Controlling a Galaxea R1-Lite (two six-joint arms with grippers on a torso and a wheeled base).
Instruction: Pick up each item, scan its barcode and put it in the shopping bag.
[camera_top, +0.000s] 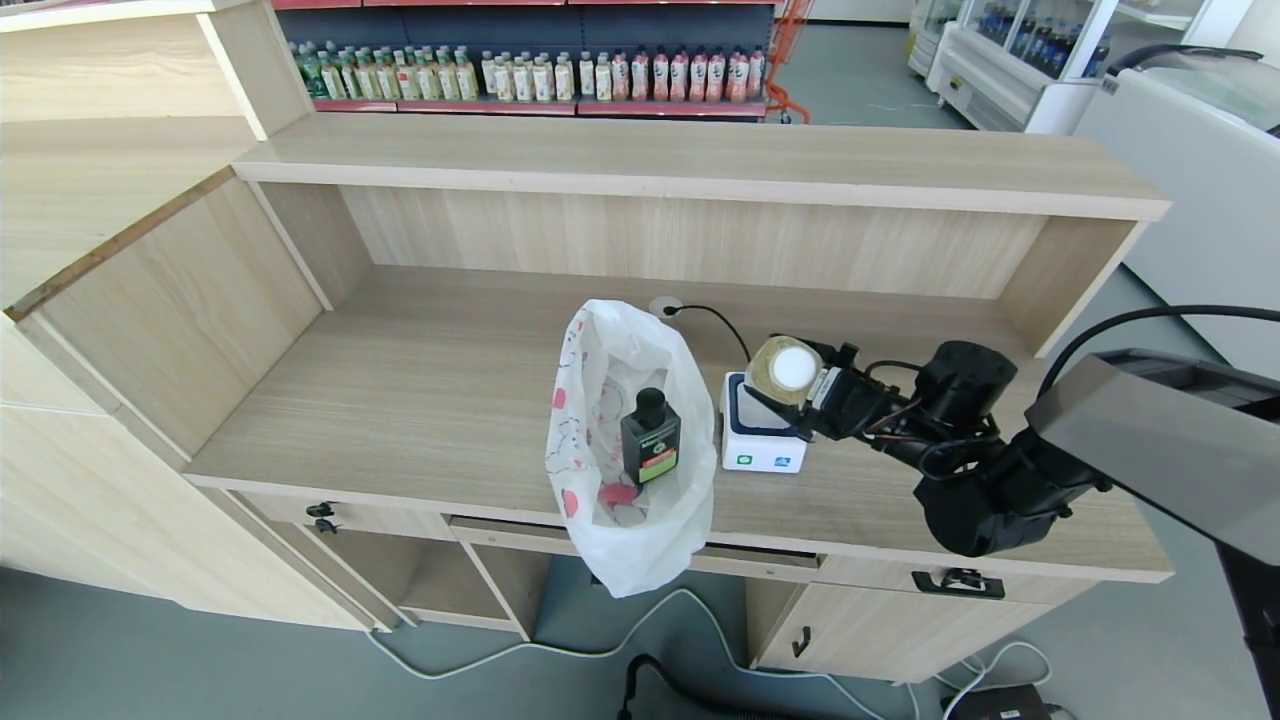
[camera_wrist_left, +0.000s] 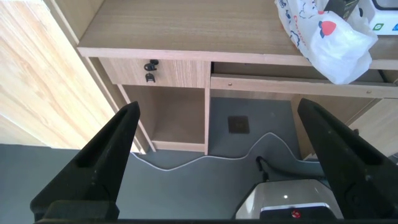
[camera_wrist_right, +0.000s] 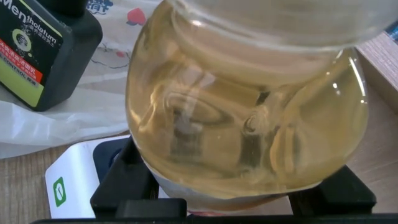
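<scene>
From where I stand, the right gripper (camera_top: 815, 392) is clamped on a rounded clear jar of amber liquid (camera_top: 783, 372), its flat white lid facing up, held over the boxy white scanner (camera_top: 760, 452) on the pale wood-grain counter (camera_top: 420, 400). Just beside the scanner slumps a crinkly white plastic shopping bag with red prints (camera_top: 600, 350), with a squarish black bottle (camera_top: 650, 440) upright inside. The left gripper (camera_wrist_left: 219, 112) hangs above counter level, its flat black fingers spread wide, holding nothing.
</scene>
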